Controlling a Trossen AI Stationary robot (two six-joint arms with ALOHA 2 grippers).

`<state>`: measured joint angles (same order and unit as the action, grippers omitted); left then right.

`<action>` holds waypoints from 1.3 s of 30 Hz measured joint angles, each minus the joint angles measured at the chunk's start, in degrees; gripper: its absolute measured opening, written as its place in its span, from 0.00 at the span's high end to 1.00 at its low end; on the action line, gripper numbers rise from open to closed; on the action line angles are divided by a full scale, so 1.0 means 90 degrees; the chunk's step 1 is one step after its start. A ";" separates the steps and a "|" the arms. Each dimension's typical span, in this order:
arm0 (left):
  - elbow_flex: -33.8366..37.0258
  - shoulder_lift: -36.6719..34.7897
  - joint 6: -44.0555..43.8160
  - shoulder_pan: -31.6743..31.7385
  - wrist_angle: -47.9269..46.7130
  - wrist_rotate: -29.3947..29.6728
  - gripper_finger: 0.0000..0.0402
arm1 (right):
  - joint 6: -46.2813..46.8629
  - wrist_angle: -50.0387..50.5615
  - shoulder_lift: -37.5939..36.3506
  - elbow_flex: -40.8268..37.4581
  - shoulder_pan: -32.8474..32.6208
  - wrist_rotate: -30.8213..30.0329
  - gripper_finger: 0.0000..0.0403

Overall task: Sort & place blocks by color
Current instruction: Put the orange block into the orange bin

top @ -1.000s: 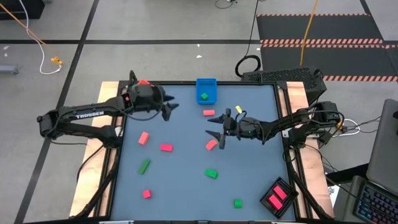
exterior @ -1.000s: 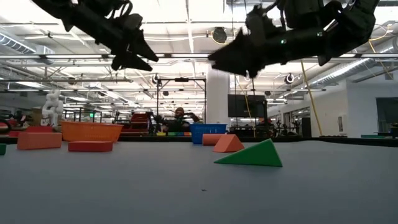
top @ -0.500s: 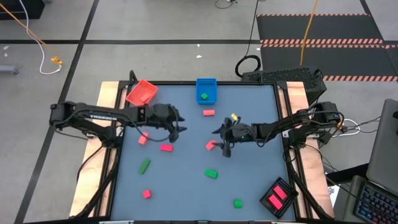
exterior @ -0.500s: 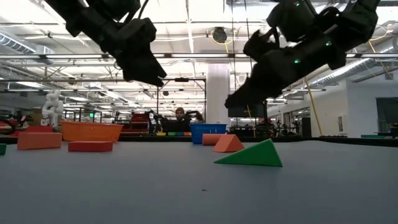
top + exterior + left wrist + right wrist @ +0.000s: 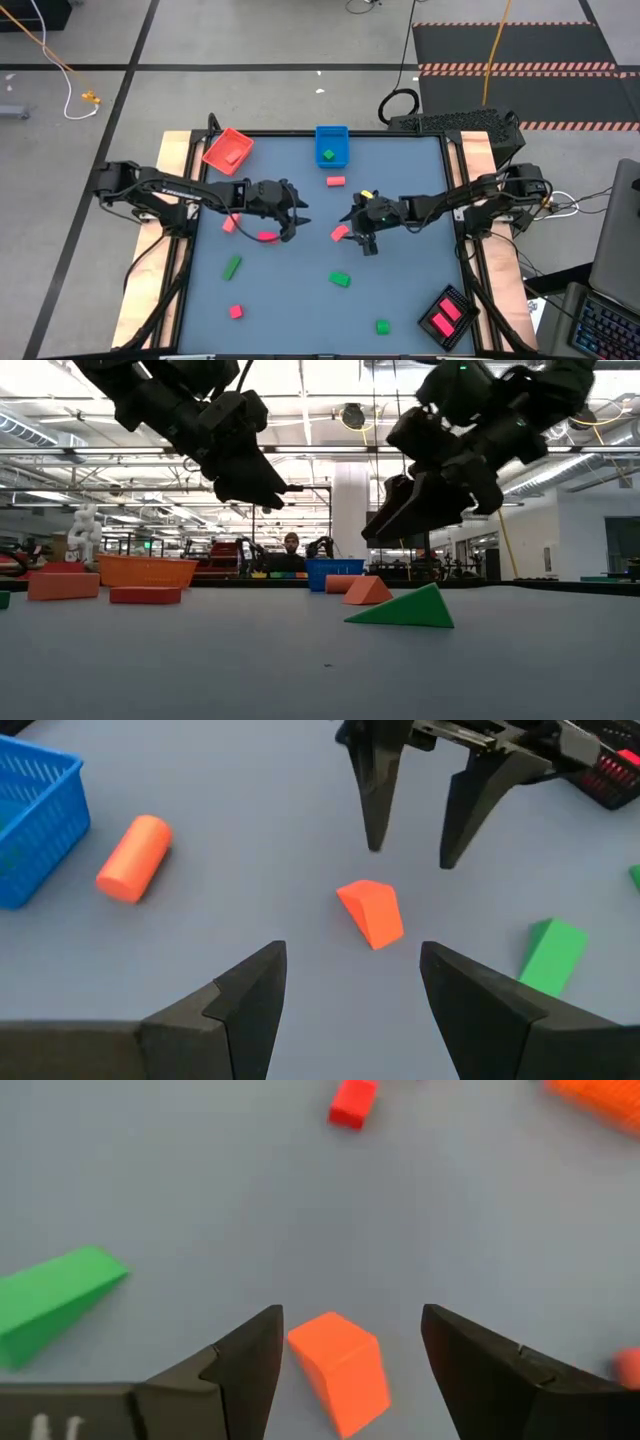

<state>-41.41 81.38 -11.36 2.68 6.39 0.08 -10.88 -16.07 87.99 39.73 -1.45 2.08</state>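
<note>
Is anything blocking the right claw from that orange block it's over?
Nothing visible does. The right gripper hangs open just above the orange block, with bare tabletop around it. The left gripper is open too, pointing at the same block from the other side, but apart from it.

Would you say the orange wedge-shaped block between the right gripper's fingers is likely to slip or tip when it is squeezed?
The orange wedge block looks solid, so probably stiff and light. Its sloped faces might let it squirt out of the open right gripper unless the fingers meet its flat sides. It lies flat, so tipping seems unlikely.
</note>
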 joint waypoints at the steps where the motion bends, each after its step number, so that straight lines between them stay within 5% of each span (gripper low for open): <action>1: 0.0000 0.0017 0.0040 0.0015 0.0020 -0.0002 0.42 | 0.0013 0.0353 0.0000 0.0172 0.0057 0.0129 0.43; 10: 0.0000 0.0010 0.0299 0.0239 -0.0038 0.0000 0.42 | -0.0274 0.1581 0.0025 0.0914 0.0491 0.0966 0.43; 24: 0.0000 0.0000 0.0594 0.0962 0.0178 -0.0010 0.42 | -0.0890 0.2983 0.1678 0.2342 0.0434 0.1130 0.43; 39: 0.0000 0.0000 0.0651 0.0962 -0.0079 -0.0022 0.42 | -0.1053 0.3470 0.1783 0.2421 0.0403 0.1274 0.47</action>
<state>-41.41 81.38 -5.50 11.33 5.68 -0.12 -20.36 15.16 104.03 61.52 2.17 13.54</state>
